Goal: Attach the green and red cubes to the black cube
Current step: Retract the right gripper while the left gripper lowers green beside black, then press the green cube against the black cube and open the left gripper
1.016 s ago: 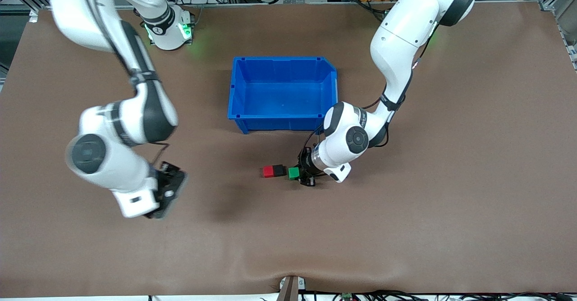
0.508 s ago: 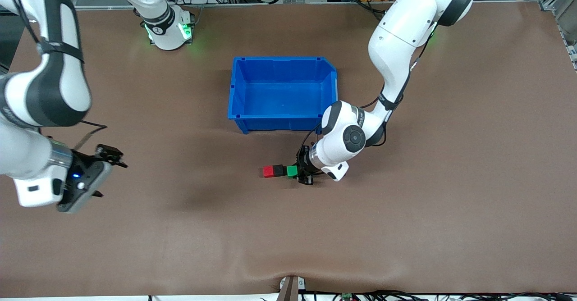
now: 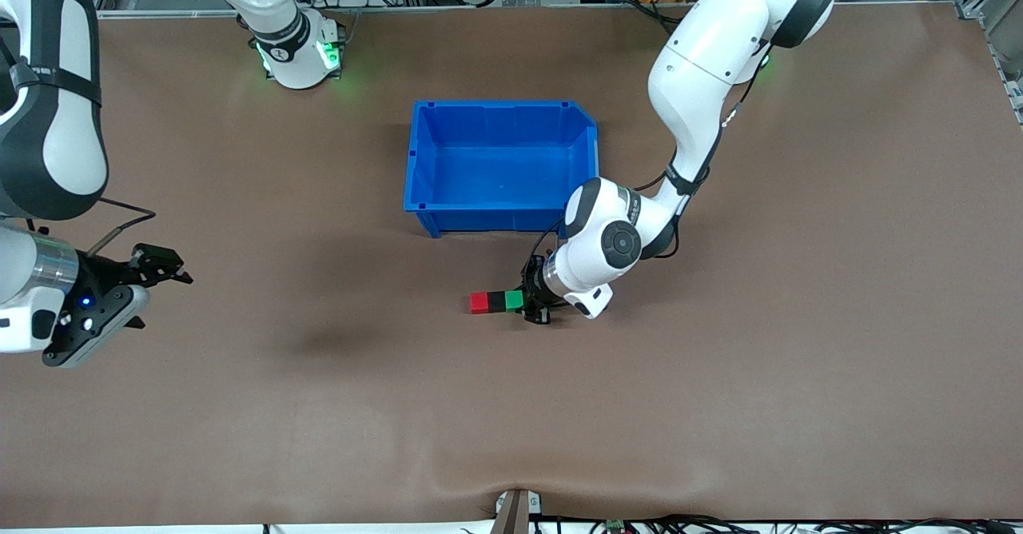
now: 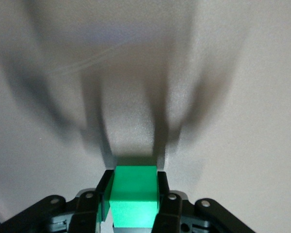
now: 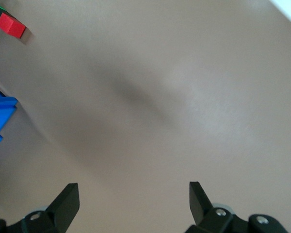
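The red cube (image 3: 479, 303), the black cube (image 3: 496, 301) and the green cube (image 3: 514, 300) lie in one touching row on the table, the black one in the middle. My left gripper (image 3: 528, 303) is low at the table and shut on the green cube (image 4: 134, 194), with a finger on each side (image 4: 134, 177). In the left wrist view the green cube hides the black cube. My right gripper (image 3: 157, 265) is open and empty over bare table at the right arm's end. Its wrist view shows the spread jaws (image 5: 132, 190) and the red cube (image 5: 10, 24) far off.
An empty blue bin (image 3: 499, 105) stands farther from the front camera than the cube row, close to the left arm's elbow. Its corner shows in the right wrist view (image 5: 0, 114). The brown table surface (image 3: 719, 398) is bare around the cubes.
My left gripper has slid the green cube toward the right arm's end until it touches the black cube. My right arm has swung away to its own end of the table.
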You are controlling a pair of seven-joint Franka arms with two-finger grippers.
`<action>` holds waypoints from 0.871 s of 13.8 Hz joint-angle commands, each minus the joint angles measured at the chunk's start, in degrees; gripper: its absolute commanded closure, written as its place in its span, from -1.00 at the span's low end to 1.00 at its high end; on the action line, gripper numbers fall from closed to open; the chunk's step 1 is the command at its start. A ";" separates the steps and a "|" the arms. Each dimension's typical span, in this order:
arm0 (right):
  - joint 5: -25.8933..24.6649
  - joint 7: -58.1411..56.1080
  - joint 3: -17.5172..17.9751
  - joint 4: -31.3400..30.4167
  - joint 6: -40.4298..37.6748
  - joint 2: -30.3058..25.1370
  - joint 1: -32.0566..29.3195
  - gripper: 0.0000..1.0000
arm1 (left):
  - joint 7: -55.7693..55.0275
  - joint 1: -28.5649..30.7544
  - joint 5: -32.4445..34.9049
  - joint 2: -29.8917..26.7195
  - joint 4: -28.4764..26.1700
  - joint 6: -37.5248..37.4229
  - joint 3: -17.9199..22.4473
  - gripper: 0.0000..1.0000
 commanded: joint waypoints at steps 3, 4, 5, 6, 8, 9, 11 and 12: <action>0.33 7.96 0.93 -12.54 3.09 -8.88 -0.48 -1.00 | -0.15 -0.93 -0.34 1.47 1.04 -0.93 0.51 1.00; 0.16 11.11 0.93 -12.55 2.91 -9.24 -0.57 -1.00 | -0.06 -0.93 -0.25 1.47 1.04 -1.02 0.51 1.00; -0.19 14.36 0.93 -12.46 2.83 -9.85 -0.14 -1.00 | 0.03 -0.85 0.54 1.47 1.04 -1.02 0.51 1.00; -0.37 17.35 0.93 -12.37 2.56 -10.46 -0.22 -1.00 | 0.12 -0.58 1.76 1.29 1.04 -1.11 0.42 1.00; -1.16 18.96 0.76 -12.28 2.04 -12.39 -0.74 -1.00 | 0.90 -0.58 2.65 1.20 1.04 -1.98 0.42 1.00; -1.16 18.97 0.67 -12.28 2.12 -13.45 -1.53 -1.00 | 2.39 -0.58 2.65 1.20 1.04 -3.38 0.42 1.00; -1.25 19.05 0.76 -12.19 0.55 -15.38 -2.94 -1.00 | 3.80 -0.32 2.57 0.85 1.12 -6.37 0.51 1.00; -1.43 19.05 0.67 -12.28 -0.07 -16.44 -3.38 -1.00 | 3.81 -0.32 2.56 0.85 1.12 -6.73 0.42 1.00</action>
